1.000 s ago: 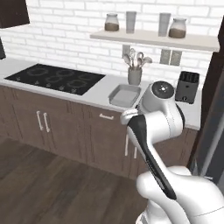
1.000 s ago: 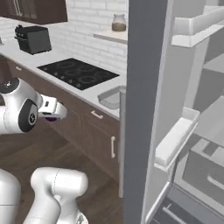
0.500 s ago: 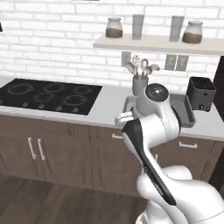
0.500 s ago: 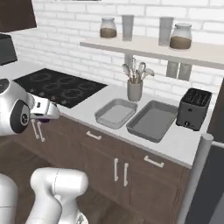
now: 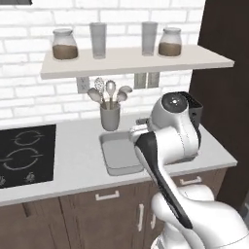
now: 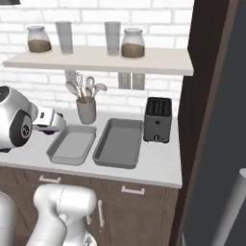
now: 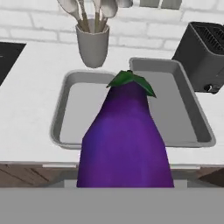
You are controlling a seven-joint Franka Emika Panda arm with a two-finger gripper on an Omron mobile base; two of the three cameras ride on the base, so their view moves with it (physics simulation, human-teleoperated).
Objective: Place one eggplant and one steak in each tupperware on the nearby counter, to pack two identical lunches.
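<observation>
The eggplant [image 7: 124,140] is gripped in my fingers, stem pointing at 12 o'clock toward the two tupperware [image 7: 65,113] trays on the surface [image 7: 30,87]. I hold it up high so it can drop into one.

Two trays side by side on the counter, my eggplant before them.

In my hand view the eggplant [image 7: 124,140] sits at 6 o'clock, the left tupperware [image 7: 65,113] at 10, the right tupperware [image 7: 192,118] at 2, utensil holder [image 7: 92,43] at 11, toaster [image 7: 205,50] probably just beside the right one.
</observation>
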